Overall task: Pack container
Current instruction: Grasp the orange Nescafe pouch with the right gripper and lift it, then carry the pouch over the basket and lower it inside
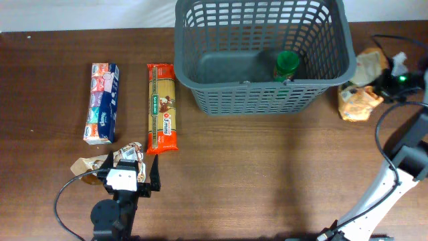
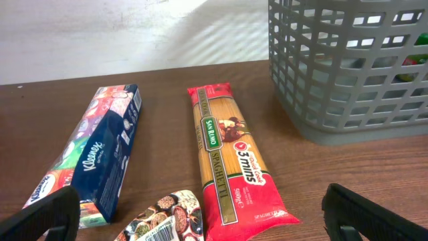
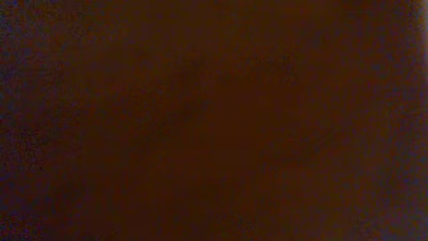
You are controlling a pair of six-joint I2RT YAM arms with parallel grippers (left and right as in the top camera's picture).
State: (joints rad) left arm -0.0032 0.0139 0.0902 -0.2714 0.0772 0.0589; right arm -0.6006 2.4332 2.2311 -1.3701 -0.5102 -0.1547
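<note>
Sitting far side of desk [image 1: 267, 174], overhead: grey basket [image 1: 264, 100], green-lidded jar [image 1: 286, 65] inside. Left claw [image 1: 132, 171] spread at patterned pouch [image 1: 127, 154]; right claw [image 1: 380, 87] pressed together by orange bag [image 1: 356, 105]. Left wrist: spaghetti [image 2: 227, 157], tissue box [image 2: 100, 150] left of basket. Right wrist: only darkness.

Tissue box [image 2: 100, 154] reads Kleenex; spaghetti pack [image 2: 231, 157] San Remo, 3 mins.

My left arm [image 1: 114, 213]: black joints, white wrist block [image 1: 122, 178], black fingers [image 2: 374, 214], black cable [image 1: 63, 193] looped beside. My right arm [image 1: 386, 182]: white links, black cable, green light [image 1: 401, 78].
</note>
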